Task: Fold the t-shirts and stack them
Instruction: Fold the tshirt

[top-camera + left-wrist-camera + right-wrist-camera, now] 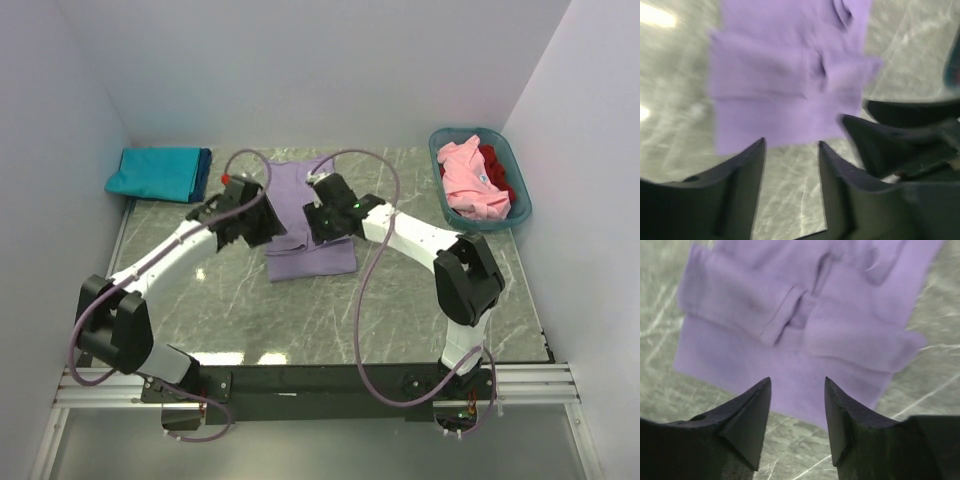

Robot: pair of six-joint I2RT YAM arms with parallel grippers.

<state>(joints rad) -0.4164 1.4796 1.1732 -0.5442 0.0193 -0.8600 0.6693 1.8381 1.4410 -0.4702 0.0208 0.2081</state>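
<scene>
The lavender t-shirt (312,258) lies flat on the marble-patterned table (250,320), at the middle of the top view and between the two arms. It looks partly folded. Both wrist views show the sides and a sleeve turned in over the body, making a narrow strip, but the edges are uneven and one flap sticks out at the side. I judge that a crosswise fold is left to do before it can go on a pile.

At 10 o'clock from it, a teal t-shirt (150,172) rests neatly folded, with a dark blue one (204,175) showing at its edge. That looks like the finished stack. At 2 o'clock, the basket (468,131) holds a pink t-shirt (470,185) and a red one (497,165), both crumpled and not yet folded. So roughly two are done, one is underway and two are waiting.

The lavender strip's long axis runs from 12 to 6 o'clock in the top view, leaning slightly toward 5 at the near end. Which end holds the collar I cannot tell.

The left gripper (790,142) and the right gripper (797,380) hover over the shirt's near part. Each has its jaws apart with nothing between them.
</scene>
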